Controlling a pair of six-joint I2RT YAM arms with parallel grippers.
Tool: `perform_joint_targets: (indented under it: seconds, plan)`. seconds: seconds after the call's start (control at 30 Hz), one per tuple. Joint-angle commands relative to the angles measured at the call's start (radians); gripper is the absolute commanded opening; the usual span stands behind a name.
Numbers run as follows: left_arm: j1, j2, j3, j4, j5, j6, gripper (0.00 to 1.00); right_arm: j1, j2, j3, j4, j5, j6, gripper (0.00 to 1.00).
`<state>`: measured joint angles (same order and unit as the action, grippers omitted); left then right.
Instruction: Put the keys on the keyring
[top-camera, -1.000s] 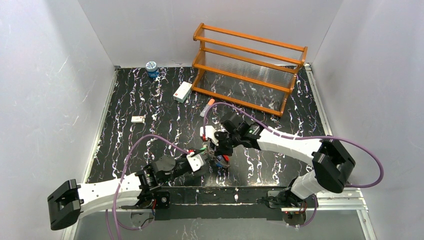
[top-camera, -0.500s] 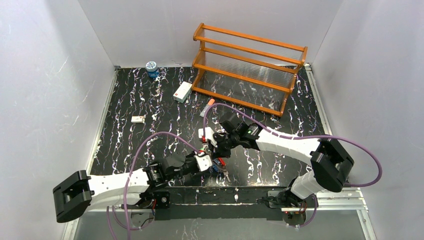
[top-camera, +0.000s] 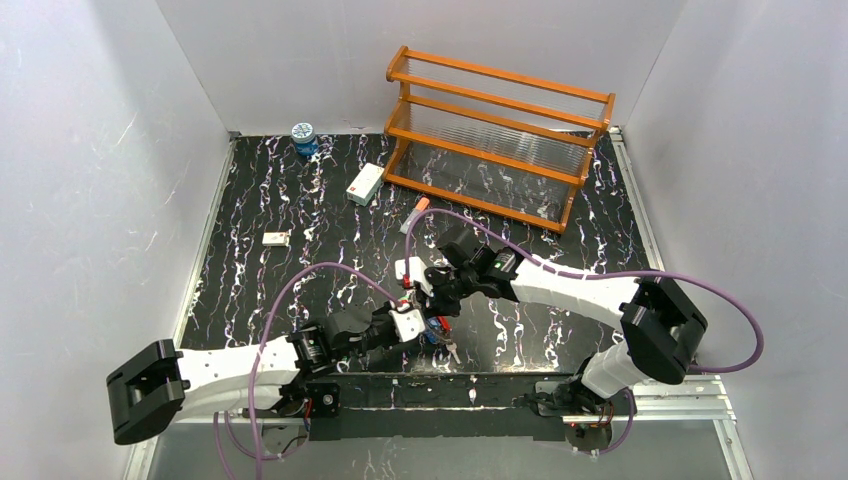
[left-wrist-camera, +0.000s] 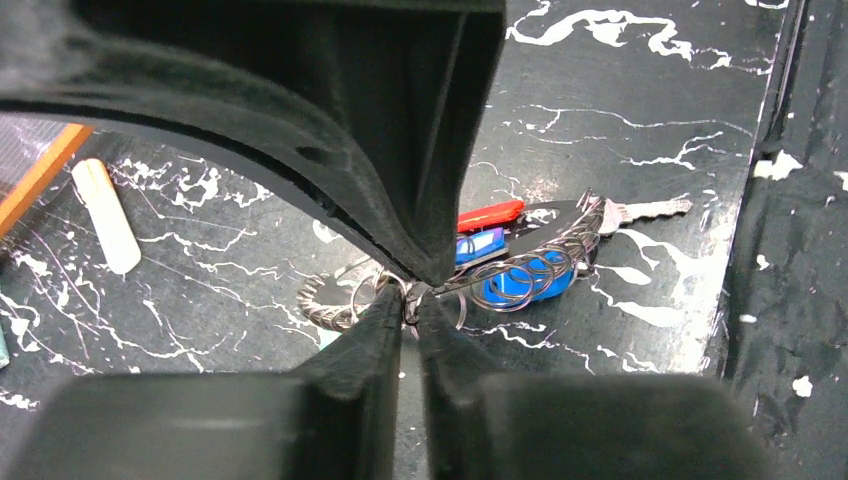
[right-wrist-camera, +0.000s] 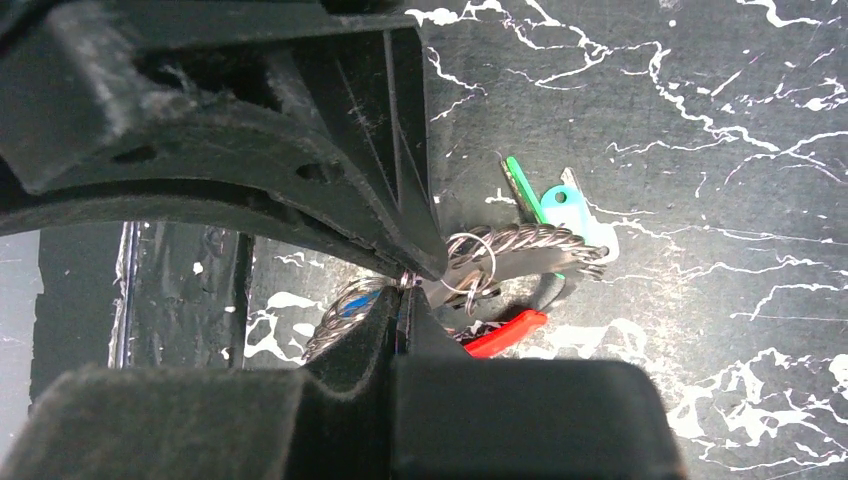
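Left pincer (left-wrist-camera: 410, 300) finished closing in the last second. It had been partly spread and was now pressed together, and the left arm had pushed in a little toward frame centre. In its wrist view the tips met on thin wire at the near end of the keyring (left-wrist-camera: 328, 303). I took that for a pinch on the loop itself, though a small split ring sat at the same spot.

Right pincer (right-wrist-camera: 405, 285) unchanged: pressed together, nipping the twisted wire from the other side.

Both tips held the loop just above the worktop (top-camera: 300, 200), lower centre of the overhead frame.

Keys (left-wrist-camera: 520, 285) bunched along the wire to the right of the left tips: blue head, red piece and one bare silver blade pointing right. The right wrist view added a green one and a pale blue one.

My read: with two holds on the loop, it could be worked open for the next key.

Containers:
- Blue lidded jar (top-camera: 303, 135), upper left, contents hidden.
- Small box (top-camera: 365, 184), closed.
- Orange rack (top-camera: 500, 110), top centre, nothing made out on its shelves.
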<state>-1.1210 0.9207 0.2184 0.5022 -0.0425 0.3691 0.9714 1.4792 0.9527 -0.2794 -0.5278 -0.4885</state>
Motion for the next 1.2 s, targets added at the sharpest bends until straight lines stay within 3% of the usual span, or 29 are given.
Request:
perform_joint_targets:
  seconds: [0.0,0.1,0.23,0.33,0.47,0.77,0.87,0.93,1.03,1.17]
  plan:
    - [-0.002,-0.037,0.029,0.008,0.009,-0.002,0.15,0.006,-0.013,0.014,0.059,-0.017,-0.002,0.01]
    - [-0.002,-0.043,0.029,0.005,0.025,0.0,0.23,0.007,-0.013,0.016,0.058,-0.011,-0.002,0.01]
    - [-0.002,-0.046,0.033,-0.002,0.037,0.002,0.23,0.006,-0.01,0.017,0.057,-0.011,-0.001,0.01]
    - [-0.002,-0.046,0.032,-0.002,0.026,0.005,0.17,0.007,-0.011,0.018,0.055,-0.012,-0.002,0.01]
    - [-0.002,-0.042,0.034,-0.006,0.014,0.009,0.0,0.007,-0.014,0.017,0.054,-0.012,-0.005,0.01]
    - [-0.002,-0.06,0.023,0.001,-0.006,-0.021,0.0,0.006,-0.02,-0.009,0.11,-0.002,0.005,0.01]
    - [-0.002,-0.074,0.002,0.036,-0.012,-0.058,0.0,-0.001,-0.042,-0.041,0.188,0.047,0.05,0.3]
    - [-0.002,-0.089,-0.021,0.079,-0.035,-0.098,0.0,-0.012,-0.062,-0.067,0.244,0.088,0.097,0.43]
    - [-0.002,-0.109,-0.066,0.168,-0.072,-0.176,0.0,-0.044,-0.106,-0.12,0.339,0.069,0.148,0.5]
    - [-0.002,-0.127,-0.135,0.319,-0.097,-0.252,0.0,-0.116,-0.156,-0.2,0.451,-0.033,0.213,0.5]
